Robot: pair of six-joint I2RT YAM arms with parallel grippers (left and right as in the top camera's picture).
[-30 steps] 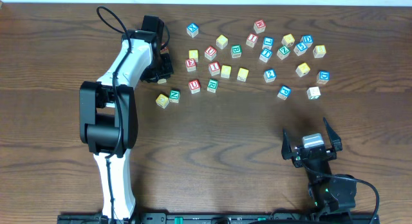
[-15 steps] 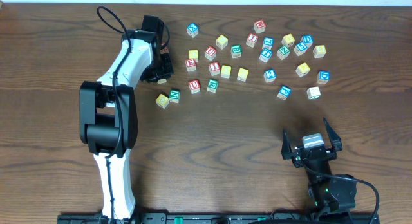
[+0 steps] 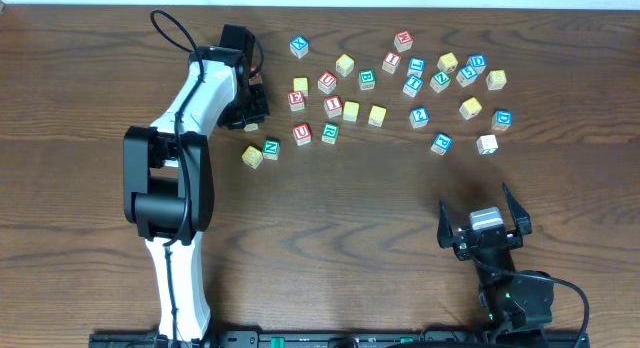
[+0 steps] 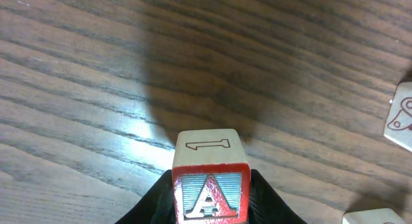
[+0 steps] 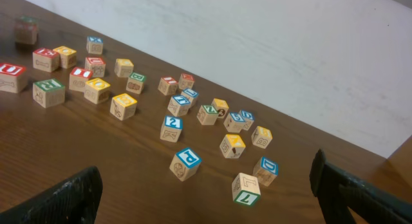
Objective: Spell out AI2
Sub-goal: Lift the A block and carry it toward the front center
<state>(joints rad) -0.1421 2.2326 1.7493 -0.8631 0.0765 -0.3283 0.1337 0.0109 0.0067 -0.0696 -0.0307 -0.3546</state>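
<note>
The right pincer [image 3: 475, 200] is seen nearest the base, well above the wooden worktop [image 3: 350, 238]. Its two fingers are spread wide and nothing is held between them.

Beyond it, small lettered cubes are scattered across the far half of the worktop. Toward the right of that scatter, the blue "2" cube [image 3: 419, 116] is found, set a little apart from its neighbours. Further left, the red "I" cube [image 3: 334, 106] is placed just beside a yellow cube [image 3: 351, 110]. A red "U" cube [image 3: 302, 133] lies nearer and to the left of it. A green "N" cube [image 3: 271, 148] is seen nearer again on the left, close to another yellow one.

At the far left edge of the scatter, the left pincer [image 3: 252, 100] is reached out over the wood. In the left wrist view, the red "A" cube [image 4: 209, 195] is pinched between the dark fingers [image 4: 151, 201]. Its red-bordered face is turned toward the camera, and a plain face with an outlined "1" is shown above it. Whether this cube is touching the worktop cannot be told.
</note>
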